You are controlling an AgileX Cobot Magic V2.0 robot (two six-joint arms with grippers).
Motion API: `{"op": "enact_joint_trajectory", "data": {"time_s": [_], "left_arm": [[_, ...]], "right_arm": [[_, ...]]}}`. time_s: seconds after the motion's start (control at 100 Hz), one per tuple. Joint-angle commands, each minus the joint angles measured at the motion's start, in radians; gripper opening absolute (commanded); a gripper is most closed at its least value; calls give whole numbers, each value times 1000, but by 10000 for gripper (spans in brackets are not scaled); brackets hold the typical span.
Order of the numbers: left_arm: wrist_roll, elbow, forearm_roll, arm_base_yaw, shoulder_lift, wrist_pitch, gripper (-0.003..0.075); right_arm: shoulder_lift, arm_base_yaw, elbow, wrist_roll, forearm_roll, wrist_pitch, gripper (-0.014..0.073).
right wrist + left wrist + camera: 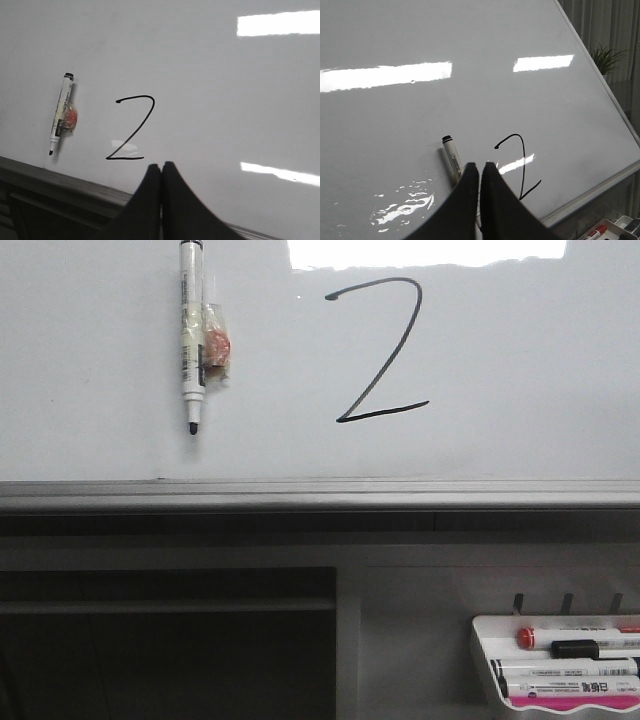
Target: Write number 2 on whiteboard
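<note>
You are looking at the whiteboard (500, 360), a glossy pale board with a grey ledge (320, 495) along its lower edge. The number 2 (380, 350) is already drawn on it in thin black line: curved top, long diagonal, short base stroke, complete and unsmudged. Just to the left of the digit, apart from it, a white marker (192, 335) sits against the board with its uncapped black tip pointing down, a small clear packet with something red (216, 345) attached beside it. The left pincer (480, 166) is closed with nothing between its fingers, hanging in front of the board near the marker. The right pincer (161, 166) is likewise closed and empty, in front of the board's lower edge below the digit. The writing step looks finished. Your next move is probably only to draw both arms clear without brushing the fresh ink. A tray of spare markers (560, 660) hangs lower right.
</note>
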Motion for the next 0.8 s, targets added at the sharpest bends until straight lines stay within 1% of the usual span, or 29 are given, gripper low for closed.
{"op": "enact_joint_trajectory", "data": {"time_s": [0.0, 0.04, 0.09, 0.14, 0.16, 0.24, 0.28, 0.3, 0.33, 0.36, 0.42, 0.47, 0.54, 0.63, 0.71, 0.77, 0.79], "left_arm": [[-2, -19, 39, 0, 10, -24, -20], [-12, -19, 104, 10, 14, -24, -20], [-92, -17, 218, 40, 17, -24, -20], [-246, -5, 314, 106, 21, -34, -20], [-284, 1, 351, 128, 21, -34, -20], [-513, 34, 503, 276, 21, -25, -20], [-646, 54, 624, 350, 19, -14, -20], [-695, 62, 698, 372, 13, -9, -20], [-815, 73, 793, 422, -1, 4, -20], [-904, 84, 901, 457, -16, 13, -20], [-1041, 111, 1010, 517, -52, 28, -20], [-1077, 136, 1026, 557, -89, 39, -20], [-1080, 165, 1032, 611, -127, 58, -20], [-1105, 196, 1074, 662, -161, 60, -20], [-1110, 227, 1092, 680, -199, 56, -20], [-1113, 263, 1087, 680, -197, 14, -20], [-1115, 263, 1087, 680, -197, 46, -20]], "right_arm": [[13, -7, -25, -12, 24, -46, -67], [13, -7, -25, -12, 24, -46, -67], [11, -7, -25, -12, 24, -46, -67], [11, -7, -25, -12, 24, -46, -67], [11, -7, -25, -12, 24, -46, -67], [11, -7, -25, -12, 24, -46, -67], [11, -7, -25, -12, 24, -46, -67], [11, -7, -25, -12, 24, -46, -67], [11, -7, -25, -12, 24, -46, -67], [11, -7, -25, -12, 24, -46, -67], [11, -7, -25, -12, 24, -46, -67], [11, -7, -25, -12, 24, -46, -67], [11, -7, -25, -12, 24, -46, -67], [11, -7, -25, -12, 24, -46, -67], [11, -7, -25, -12, 24, -46, -67], [11, -7, -25, -12, 24, -46, -67], [11, -7, -25, -12, 24, -46, -67]]}}
